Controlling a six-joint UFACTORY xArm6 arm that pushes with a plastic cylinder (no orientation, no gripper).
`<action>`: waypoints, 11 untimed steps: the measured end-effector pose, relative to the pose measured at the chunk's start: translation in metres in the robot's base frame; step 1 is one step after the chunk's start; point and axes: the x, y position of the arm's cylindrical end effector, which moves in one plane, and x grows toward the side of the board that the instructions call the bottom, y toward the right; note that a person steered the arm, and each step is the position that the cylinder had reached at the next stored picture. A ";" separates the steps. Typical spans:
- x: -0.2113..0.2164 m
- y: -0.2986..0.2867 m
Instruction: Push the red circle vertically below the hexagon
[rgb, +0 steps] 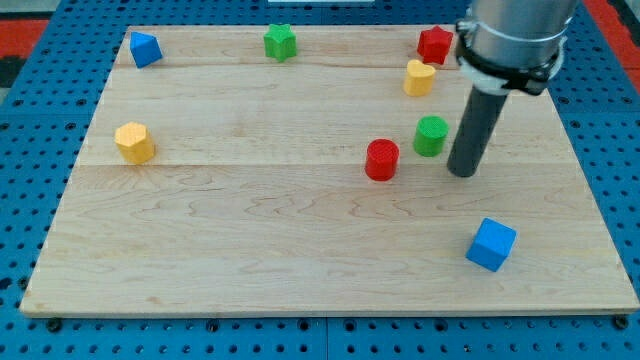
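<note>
The red circle (381, 159) lies right of the board's middle. The yellow hexagon (134, 142) sits far off at the view's left. My tip (462, 173) rests on the board to the right of the red circle, about 80 pixels away and not touching it. A green circle (431, 135) stands between them, just up and left of my tip.
A yellow block (419, 77) and a red star (434, 45) sit near the view's top right. A green star (281, 42) is at the top centre, a blue block (145, 49) at the top left, and a blue cube (491, 244) at the lower right.
</note>
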 end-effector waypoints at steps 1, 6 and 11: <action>-0.015 -0.045; -0.018 -0.277; 0.053 -0.385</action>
